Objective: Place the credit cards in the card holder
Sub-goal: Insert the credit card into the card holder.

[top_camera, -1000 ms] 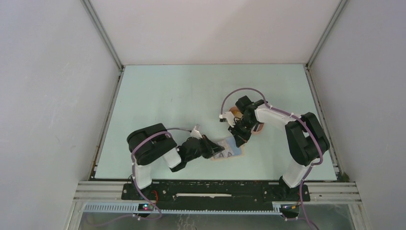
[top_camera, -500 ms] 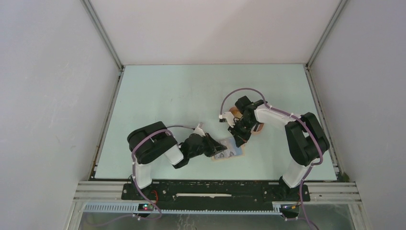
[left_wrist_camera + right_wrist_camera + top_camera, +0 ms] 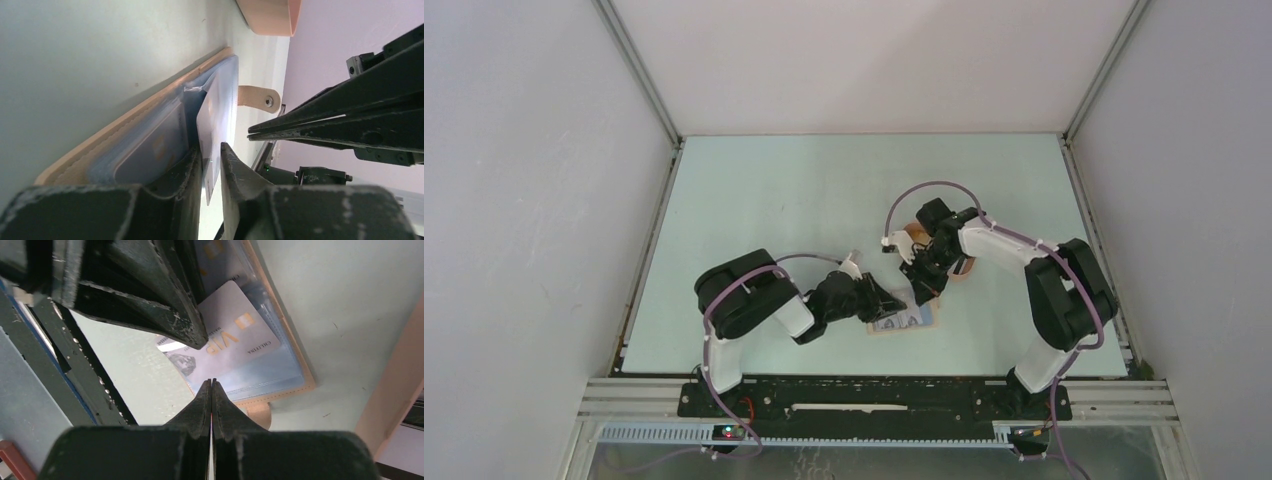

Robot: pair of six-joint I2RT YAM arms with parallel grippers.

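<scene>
tan card holder (image 3: 150,107) lies open by the table's (image 3: 774,190) near edge. two cards: one sleeved credit card (image 3: 150,155), one white credit card (image 3: 217,115) half in, straddled by my left gripper's (image 3: 211,147) slightly parted jaws; whether they pinch it i cannot tell. right gripper (image 3: 211,382) hovers clenched shut. one peach tray (image 3: 265,17) beyond; table stretches wide to the far walls.

A pale green table (image 3: 824,200) spreads beneath and beyond the jaws. Plain white walls (image 3: 874,60) enclose it, joined by what may be aluminium rails (image 3: 640,75).
</scene>
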